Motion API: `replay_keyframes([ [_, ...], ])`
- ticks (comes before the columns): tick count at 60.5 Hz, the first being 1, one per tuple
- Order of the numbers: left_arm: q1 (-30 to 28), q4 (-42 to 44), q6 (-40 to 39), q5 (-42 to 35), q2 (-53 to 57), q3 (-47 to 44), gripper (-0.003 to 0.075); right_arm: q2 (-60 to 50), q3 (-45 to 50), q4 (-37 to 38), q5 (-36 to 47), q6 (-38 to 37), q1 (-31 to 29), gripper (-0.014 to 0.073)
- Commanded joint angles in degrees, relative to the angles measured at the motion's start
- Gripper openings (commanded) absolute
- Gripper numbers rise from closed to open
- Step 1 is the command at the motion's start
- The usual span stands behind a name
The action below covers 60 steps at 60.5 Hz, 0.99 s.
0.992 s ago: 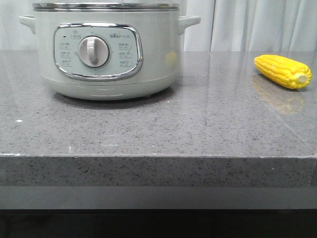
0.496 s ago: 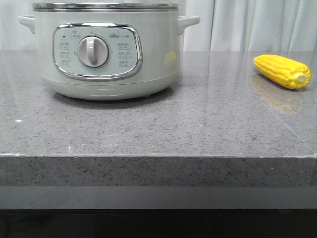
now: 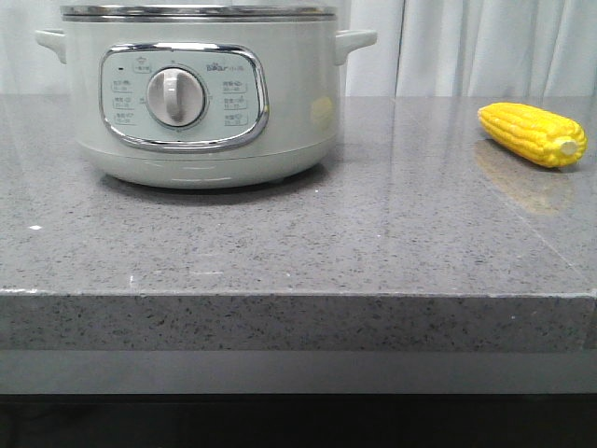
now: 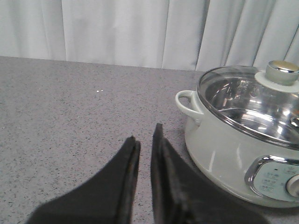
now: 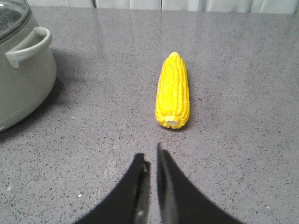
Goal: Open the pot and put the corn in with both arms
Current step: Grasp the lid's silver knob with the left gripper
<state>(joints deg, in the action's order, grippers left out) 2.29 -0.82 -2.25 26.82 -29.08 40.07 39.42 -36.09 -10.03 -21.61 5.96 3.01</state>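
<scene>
Yellow corn (image 5: 173, 91) is seen lying flat on the grey speckled countertop (image 3: 280, 243), well apart from the pot (image 3: 201, 93) on the pot's right-handle side, nothing touching it. In the right wrist view the cob's long axis is lined up roughly with the right gripper (image 5: 152, 161), pale stub end turned toward the fingertips, a stretch of bare stone left between. The right gripper's jaws are nearly together, only a thin slit showing, nothing held. The pot is shown closed: a glass lid (image 4: 252, 100) with a cream-coloured knob (image 4: 281, 73) is seated on the rim. The left gripper (image 4: 145, 137) is still short of the pot, high over the countertop, jaws likewise almost closed and empty. Corn is judged nearer the right arm, lid nearer the left; an across-the-cob grasp would likely need the jaws spread and turned first. No task step is judged done yet.
</scene>
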Motion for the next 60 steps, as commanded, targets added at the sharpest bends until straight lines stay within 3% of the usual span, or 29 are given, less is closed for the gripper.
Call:
replay_keyframes([
  [1, -0.08, 1.64, -0.27, -4.29, -0.73, 1.62, 0.0319, 0.39, -1.84, -0.05, 4.02, 0.05, 0.08, 0.0317],
  [7, -0.08, 1.68, -0.27, -5.35, -0.73, 1.62, 0.0489, 0.39, -1.84, -0.05, 4.07, 0.05, 0.08, 0.0499],
  [10, -0.08, 1.13, -0.27, -6.62, -0.96, 1.62, 0.0521, 0.39, -1.84, -0.05, 4.07, 0.05, 0.08, 0.054],
  [17, -0.08, -1.71, -0.17, -11.77, -3.58, 2.56, 0.0511, 0.39, -1.84, -0.05, 4.19, 0.05, 0.08, 0.0552],
  [32, 2.18, -2.99, -0.05, -12.44, -13.62, 11.15, 0.0511, 0.39, -1.84, -0.05, 4.87, 0.05, 0.08, 0.0552],
  [60, 23.62, -2.99, -0.05, -24.17, -36.42, 25.56, 0.0511, 0.39, -1.84, -0.05, 5.94, 0.05, 0.08, 0.0552],
])
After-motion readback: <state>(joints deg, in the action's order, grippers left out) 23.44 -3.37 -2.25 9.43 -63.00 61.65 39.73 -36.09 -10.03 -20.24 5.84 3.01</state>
